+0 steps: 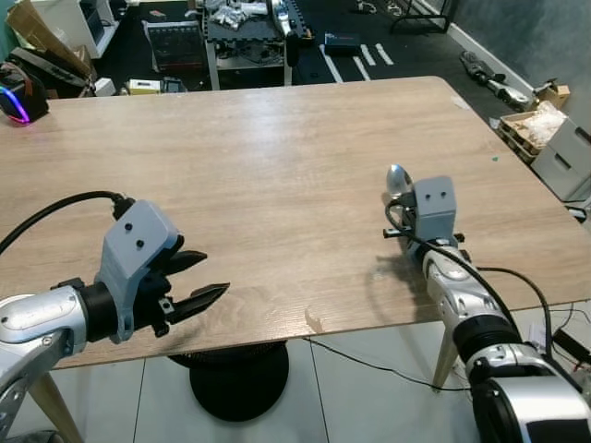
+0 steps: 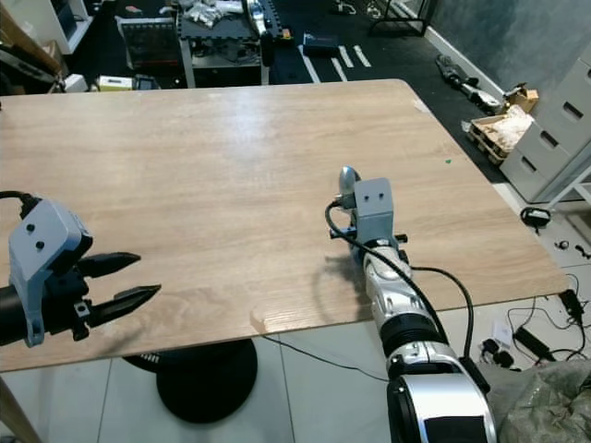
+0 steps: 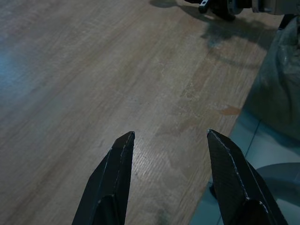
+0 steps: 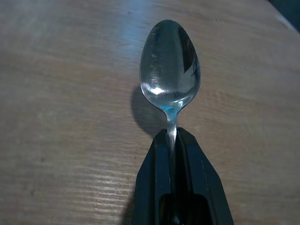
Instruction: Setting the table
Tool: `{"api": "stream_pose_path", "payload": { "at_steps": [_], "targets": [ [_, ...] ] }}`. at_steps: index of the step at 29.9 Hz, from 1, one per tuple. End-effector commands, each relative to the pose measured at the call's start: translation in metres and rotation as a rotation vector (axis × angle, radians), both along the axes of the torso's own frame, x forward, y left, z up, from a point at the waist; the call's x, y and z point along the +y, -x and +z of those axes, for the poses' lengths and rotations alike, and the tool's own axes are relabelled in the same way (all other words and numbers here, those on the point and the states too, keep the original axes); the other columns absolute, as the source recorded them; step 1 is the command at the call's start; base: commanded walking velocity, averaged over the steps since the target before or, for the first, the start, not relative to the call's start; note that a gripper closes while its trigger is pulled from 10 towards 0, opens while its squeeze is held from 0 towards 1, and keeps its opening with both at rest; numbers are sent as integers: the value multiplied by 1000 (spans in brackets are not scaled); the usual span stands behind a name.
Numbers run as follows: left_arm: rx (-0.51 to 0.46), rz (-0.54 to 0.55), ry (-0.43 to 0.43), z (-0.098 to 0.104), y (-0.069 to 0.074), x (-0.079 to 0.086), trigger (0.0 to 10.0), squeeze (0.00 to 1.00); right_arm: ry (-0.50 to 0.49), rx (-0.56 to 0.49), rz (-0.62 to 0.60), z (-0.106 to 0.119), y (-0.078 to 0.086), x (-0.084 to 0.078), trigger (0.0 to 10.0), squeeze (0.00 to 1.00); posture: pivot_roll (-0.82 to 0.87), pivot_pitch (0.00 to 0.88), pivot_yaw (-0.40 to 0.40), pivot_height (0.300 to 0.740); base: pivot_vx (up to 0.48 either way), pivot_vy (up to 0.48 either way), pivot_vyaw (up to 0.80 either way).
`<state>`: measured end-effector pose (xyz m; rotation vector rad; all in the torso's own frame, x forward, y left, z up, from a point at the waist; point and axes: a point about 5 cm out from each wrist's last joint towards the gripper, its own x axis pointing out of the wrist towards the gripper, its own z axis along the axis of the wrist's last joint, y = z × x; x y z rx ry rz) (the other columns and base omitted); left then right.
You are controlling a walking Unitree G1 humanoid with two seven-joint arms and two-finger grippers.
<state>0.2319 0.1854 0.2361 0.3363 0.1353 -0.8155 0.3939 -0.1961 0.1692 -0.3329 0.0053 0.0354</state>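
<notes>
- Worktop (image 1: 259, 175): pale wood-grain top on pale wooden legs, standing on a light tiled floor (image 1: 369, 406).
- Spoon (image 4: 170, 70): metal, bowl facing up and shiny, casting a shadow on the wood just beneath it. In the head views its bowl (image 1: 398, 180) shows at about 2 o'clock on the worktop, well in from the right edge.
- Right gripper (image 4: 172, 140): both black fingers pressed together on the spoon's neck, just behind the bowl; the handle runs back between them, hidden. The bowl projects straight ahead of the fingertips, toward 12 o'clock.
- Whether the bowl rests on the wood or hangs just above it cannot be told.
- Right arm (image 1: 462, 295): silver, reaches in over the near edge, grey wrist housing above the spoon, black cable looped alongside.
- Left gripper (image 1: 203, 280): at about 8 o'clock, over the near edge, fingers spread wide with nothing between them, tips pointing toward 3 o'clock. In its wrist view the two fingertips (image 3: 123, 145) stand well apart above bare wood.
- The two grippers are well apart from each other.
- Background at 12 o'clock, beyond the far edge: dark floor with a loaded rack (image 1: 245, 37) and boxes; at 2 o'clock, white drawers (image 1: 568, 152).
</notes>
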Motion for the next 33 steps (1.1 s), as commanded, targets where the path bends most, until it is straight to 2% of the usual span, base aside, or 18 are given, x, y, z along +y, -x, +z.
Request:
{"api": "stream_pose_path", "payload": {
  "at_steps": [1,2,5,10,15,22,25,29,32,33],
  "targets": [
    [3,-7,-6,1,3,-1,10000,0,63,70,25,-16,5,-2,10000,0,219,156,95,740,0,0,0],
    [7,-8,-2,1,4,-1,10000,0,100,73,46,-17,5,-2,10000,0,219,156,94,740,0,0,0],
    [10,-9,0,0,4,-1,10000,0,113,85,49,-17,5,-4,10000,0,219,156,93,740,0,0,0],
    [10,-5,6,-1,4,-2,10000,0,80,130,8,-22,5,-11,10000,0,212,153,93,740,0,0,0],
    [9,-2,10,-1,2,-4,10000,0,89,182,-16,-31,9,-17,10000,0,208,151,94,740,0,0,0],
    [9,1,11,-2,1,-4,10000,0,96,217,19,-37,13,-24,10000,0,201,148,90,740,0,0,0],
    [9,1,14,-3,1,-5,10000,0,54,245,41,-43,21,-33,10000,0,195,145,89,740,0,0,0],
    [9,0,16,-3,1,-5,10000,0,9,252,52,-45,23,-35,10000,0,188,142,91,740,0,0,0],
    [8,-2,16,-4,0,-5,10000,0,-82,253,64,-46,29,-35,10000,0,184,138,92,740,0,0,0],
    [7,-3,14,-4,-1,-5,10000,0,-173,252,84,-46,34,-29,10000,0,181,136,93,740,0,0,0]
  ]
}}
